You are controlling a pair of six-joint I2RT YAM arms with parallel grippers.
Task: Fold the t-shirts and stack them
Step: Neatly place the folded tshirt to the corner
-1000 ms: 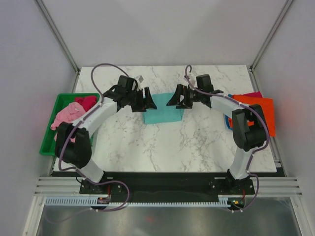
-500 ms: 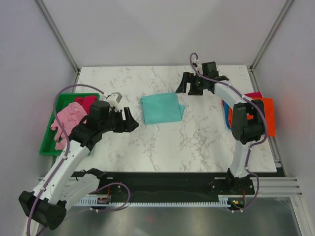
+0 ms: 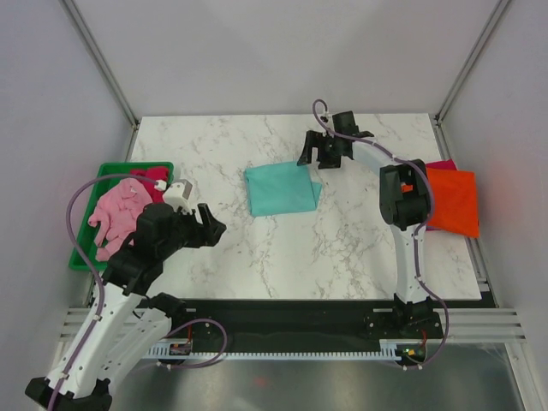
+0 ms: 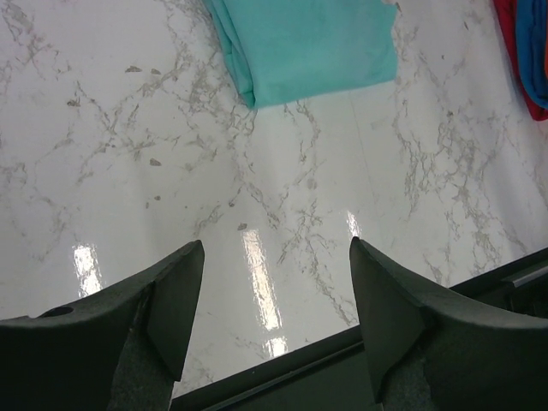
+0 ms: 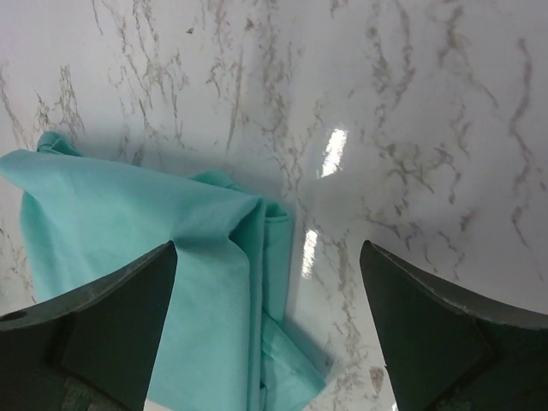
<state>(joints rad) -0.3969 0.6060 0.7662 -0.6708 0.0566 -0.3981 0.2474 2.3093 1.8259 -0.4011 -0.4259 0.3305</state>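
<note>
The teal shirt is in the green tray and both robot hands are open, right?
No. The teal shirt lies on the marble table, not in the green tray, as the top view shows. The left gripper and right gripper are open.

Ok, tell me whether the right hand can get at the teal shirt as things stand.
Probably yes: the right hand hangs open right over the teal shirt's far corner, nothing between them.

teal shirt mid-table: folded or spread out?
Folded. The teal t-shirt lies as a compact rectangle on the table, and the right wrist view shows stacked layers at its edge.
</note>
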